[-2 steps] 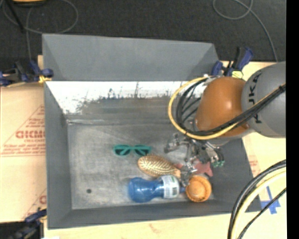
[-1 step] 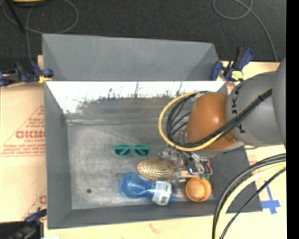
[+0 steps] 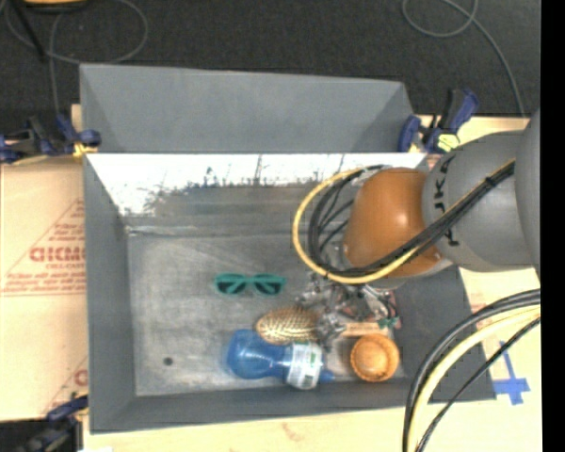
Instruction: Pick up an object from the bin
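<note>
Gold hairbrush (image 3: pixel 287 325) right by the gripper (image 3: pixel 344 314), orange cup (image 3: pixel 374 357) and blue bottle (image 3: pixel 264 358) near; we can't tell if it's open.

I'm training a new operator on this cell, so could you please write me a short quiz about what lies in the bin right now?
1. True or false: in the camera view, the teal sunglasses lie left of the gripper.
2. The bulbous bottle by the near wall of the bin is: A red, B blue, C green?
3. Which thing lies closest to the gripper, just to its left?
Key: 1 true; 2 B; 3 the gold oval brush.
</note>
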Robot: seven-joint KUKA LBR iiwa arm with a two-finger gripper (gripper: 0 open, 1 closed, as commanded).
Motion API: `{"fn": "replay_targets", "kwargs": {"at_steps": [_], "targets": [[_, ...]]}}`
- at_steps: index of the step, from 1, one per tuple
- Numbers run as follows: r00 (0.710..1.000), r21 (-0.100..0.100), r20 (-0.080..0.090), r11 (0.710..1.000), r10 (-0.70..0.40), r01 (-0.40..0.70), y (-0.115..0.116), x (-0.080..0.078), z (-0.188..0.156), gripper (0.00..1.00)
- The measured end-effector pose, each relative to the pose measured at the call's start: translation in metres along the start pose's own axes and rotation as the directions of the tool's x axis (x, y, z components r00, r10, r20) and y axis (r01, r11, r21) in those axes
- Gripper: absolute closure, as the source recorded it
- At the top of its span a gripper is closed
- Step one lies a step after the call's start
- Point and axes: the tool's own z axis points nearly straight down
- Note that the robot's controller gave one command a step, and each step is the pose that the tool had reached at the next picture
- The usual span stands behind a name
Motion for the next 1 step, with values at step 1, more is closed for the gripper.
{"fn": "replay_targets", "kwargs": {"at_steps": [1], "targets": [[1.0,-0.001,0.0,1.0,-0.001,0.001,0.0005,-0.0001,0.0002,1.0]]}}
